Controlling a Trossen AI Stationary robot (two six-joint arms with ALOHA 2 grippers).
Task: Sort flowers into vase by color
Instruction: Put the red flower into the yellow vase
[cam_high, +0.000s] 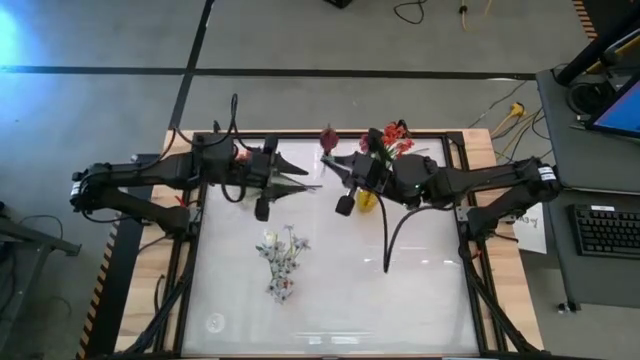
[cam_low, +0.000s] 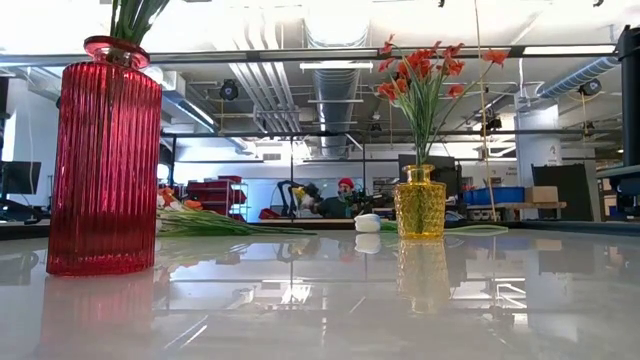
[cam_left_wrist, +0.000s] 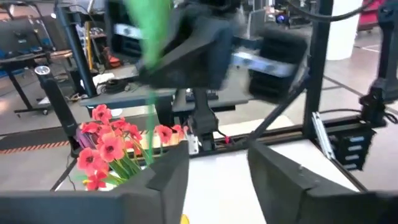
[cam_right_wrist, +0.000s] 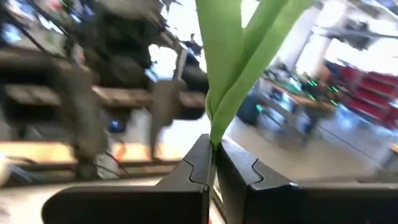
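Closest to my right wrist camera, the right gripper (cam_right_wrist: 213, 163) is pinching a green stem (cam_right_wrist: 231, 74), which is running straight up out of the jaws. Overhead, its maroon tulip (cam_high: 327, 137) is sitting between both arms. My left gripper (cam_left_wrist: 217, 180) is gaping empty, pointing toward the orange-red flowers (cam_left_wrist: 107, 149). White sprays (cam_high: 281, 258) are standing in a red vase mid-table with open room around.
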